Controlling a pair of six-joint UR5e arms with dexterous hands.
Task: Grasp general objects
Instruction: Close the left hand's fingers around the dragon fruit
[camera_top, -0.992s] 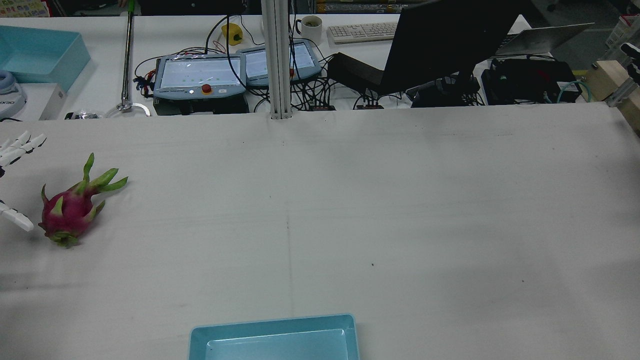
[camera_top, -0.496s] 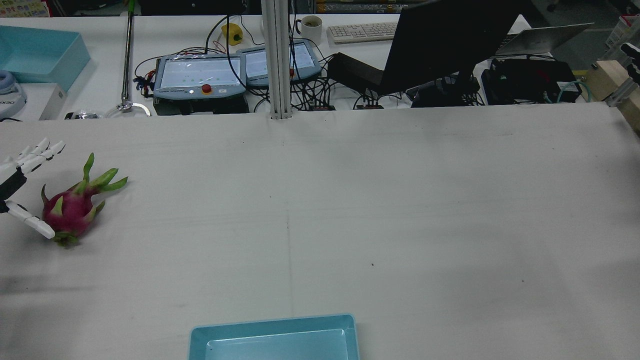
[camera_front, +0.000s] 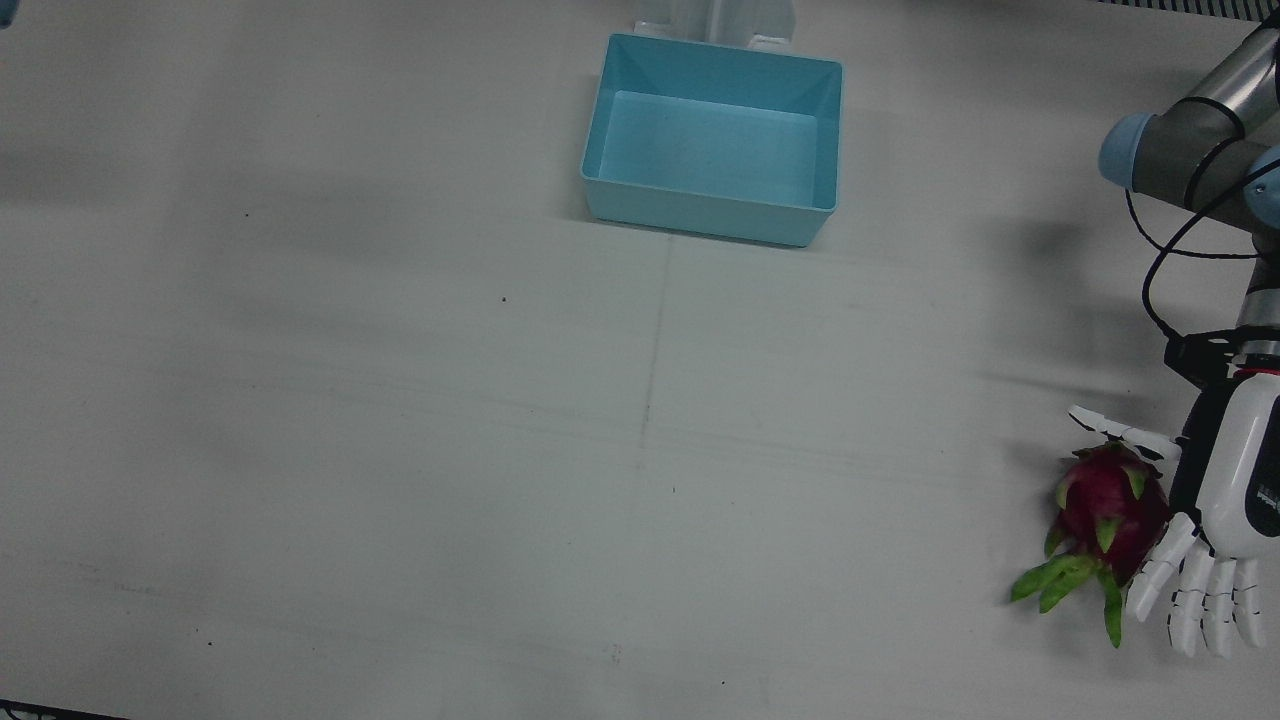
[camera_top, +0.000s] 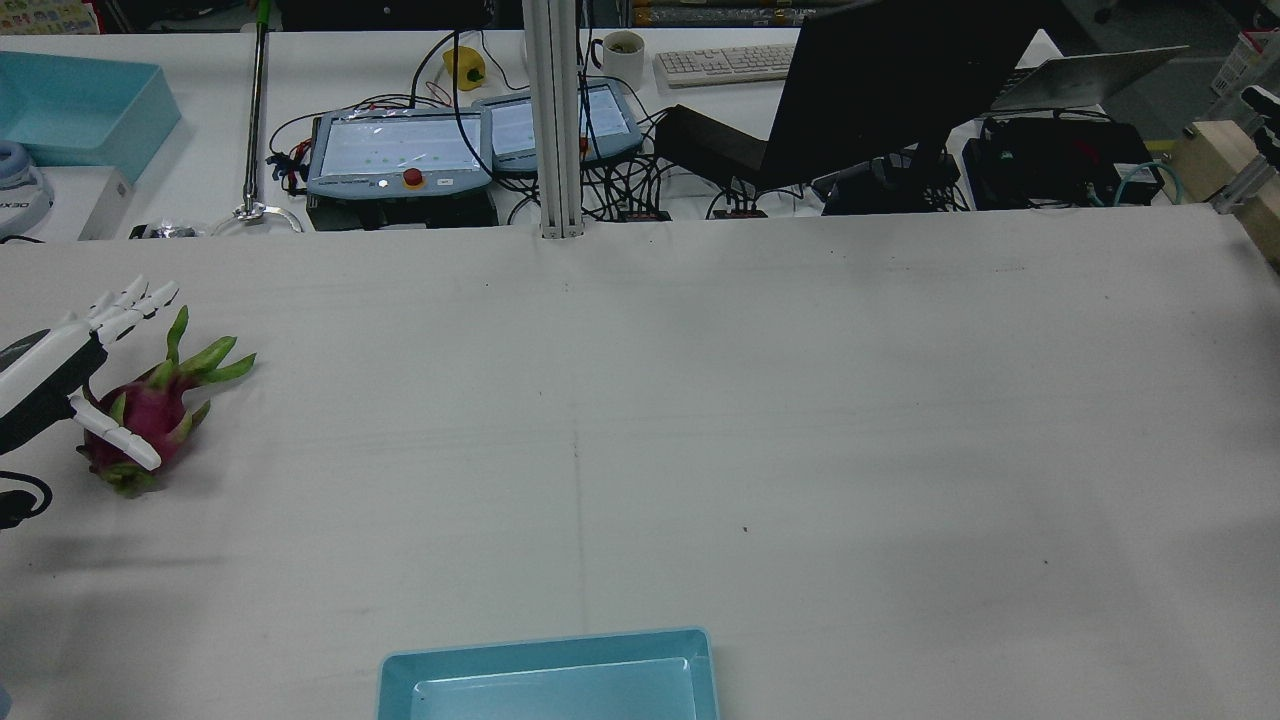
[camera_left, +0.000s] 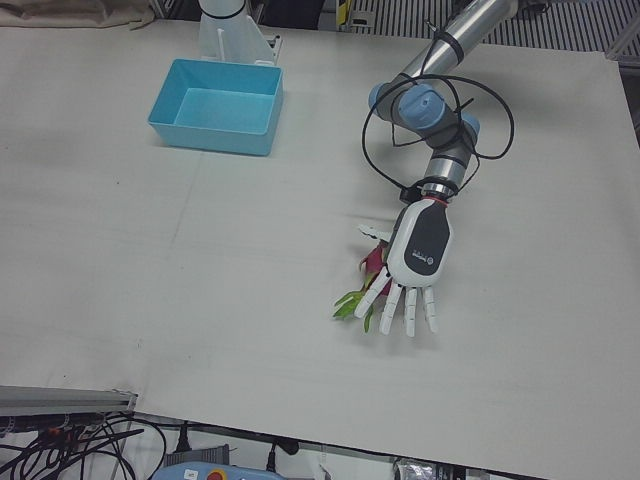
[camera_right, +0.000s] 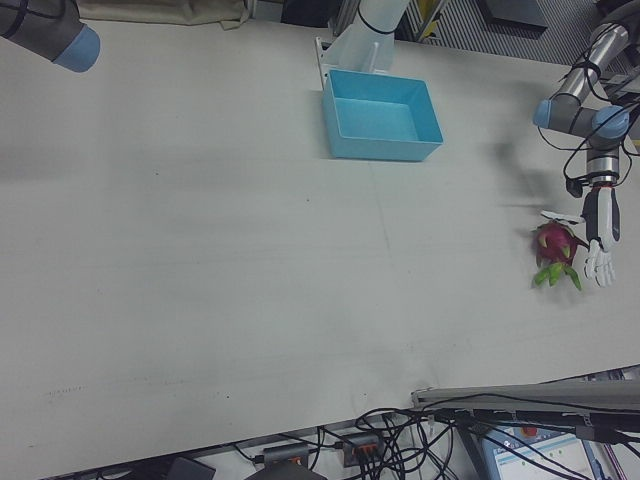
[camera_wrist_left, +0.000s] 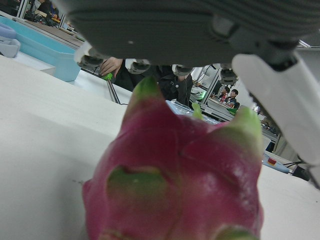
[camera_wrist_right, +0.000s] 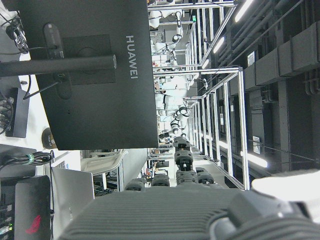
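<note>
A pink dragon fruit (camera_front: 1105, 512) with green leafy tips lies on the white table near the robot's left edge, also seen in the rear view (camera_top: 155, 412) and the left-front view (camera_left: 374, 262). My left hand (camera_front: 1228, 490) hovers flat over and beside it, open, fingers (camera_front: 1200, 598) stretched past the leafy end and the thumb (camera_top: 118, 436) across the fruit's round end. The left hand view is filled by the fruit (camera_wrist_left: 175, 185) just under the palm. My right hand (camera_wrist_right: 165, 215) shows as its dark base, fingertips and thumb.
An empty light-blue bin (camera_front: 700, 214) stands at the table's middle on the robot's side (camera_top: 545, 648). Beyond the far edge are teach pendants (camera_top: 400, 150), cables and a black monitor (camera_top: 890, 80). The right arm's elbow (camera_right: 50, 30) sits at the table's near right corner.
My left hand has moved in from the table's left edge and now reaches over the dragon fruit, thumb across it. The fruit has stayed put.
</note>
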